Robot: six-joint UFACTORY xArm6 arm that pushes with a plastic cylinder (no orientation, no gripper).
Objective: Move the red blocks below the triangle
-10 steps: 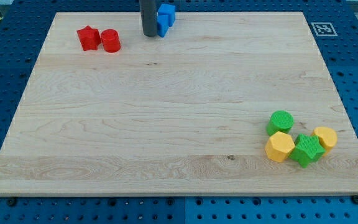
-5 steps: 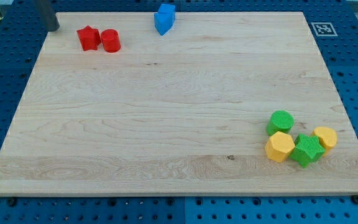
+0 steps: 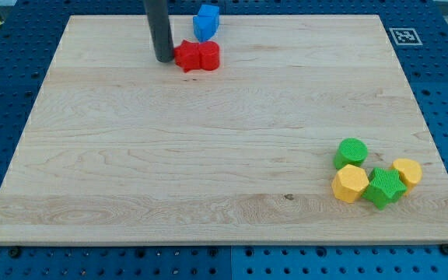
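Two red blocks lie side by side near the view's top centre: a red star [image 3: 186, 56] on the left and a red cylinder [image 3: 208, 56] touching it on the right. A blue block [image 3: 205, 22], roughly triangular, sits just above them at the board's top edge. My tip [image 3: 164, 59] rests on the board right against the left side of the red star.
The wooden board [image 3: 224, 155] fills the view. At the lower right sits a cluster: a green cylinder [image 3: 351, 152], a yellow hexagonal block [image 3: 351, 183], a green star [image 3: 384, 187] and a yellow block [image 3: 407, 172]. A printed marker [image 3: 402, 35] is at the top right corner.
My tip went from the blue block to the board's top left corner, then swept right. The two red blocks slid right with it and now lie just below the blue block.
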